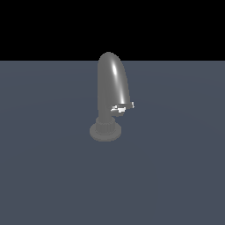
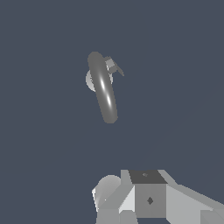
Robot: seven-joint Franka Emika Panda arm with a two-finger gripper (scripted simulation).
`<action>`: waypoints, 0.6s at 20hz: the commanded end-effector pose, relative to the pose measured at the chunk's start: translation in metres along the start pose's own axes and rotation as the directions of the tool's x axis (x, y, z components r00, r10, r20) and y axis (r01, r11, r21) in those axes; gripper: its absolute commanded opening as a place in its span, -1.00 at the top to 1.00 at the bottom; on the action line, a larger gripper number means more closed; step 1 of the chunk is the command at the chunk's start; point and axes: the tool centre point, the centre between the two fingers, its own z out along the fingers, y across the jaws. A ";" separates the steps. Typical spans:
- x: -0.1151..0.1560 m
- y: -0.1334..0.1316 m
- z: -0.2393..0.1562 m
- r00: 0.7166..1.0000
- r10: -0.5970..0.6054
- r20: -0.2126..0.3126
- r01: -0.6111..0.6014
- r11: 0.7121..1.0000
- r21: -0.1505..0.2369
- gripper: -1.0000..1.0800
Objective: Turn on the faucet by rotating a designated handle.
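"Where's the faucet [image 1: 111, 90]?"

"Standing alone, middle of the grey counter [image 1: 176, 176]. Its small handle [image 1: 122, 107] juts out low, toward the exterior view's right."

"Any progress?"

"None that I can see. Nothing touches the handle. The hand shows only at the bottom of the wrist view; I can't tell whether it's spread or closed."

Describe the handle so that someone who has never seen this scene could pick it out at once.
Find the faucet, the tall glossy grey tube arched like a hook, standing on a ribbed round base on the flat blue-grey floor. The handle is the short thin lever jutting out just below the arch's lower end, toward the exterior view's right. Bright white flecks and its small size set it apart from tube and base.
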 end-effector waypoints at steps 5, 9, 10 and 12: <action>0.002 -0.001 0.000 1.000 0.005 0.007 -0.005 1.000 0.002 1.00; 0.007 -0.002 0.001 0.999 0.019 0.027 -0.019 1.000 0.006 1.00; 0.009 -0.003 0.001 0.999 0.024 0.035 -0.025 1.000 0.008 1.00; 0.014 -0.005 0.002 0.998 0.036 0.052 -0.037 0.999 0.012 1.00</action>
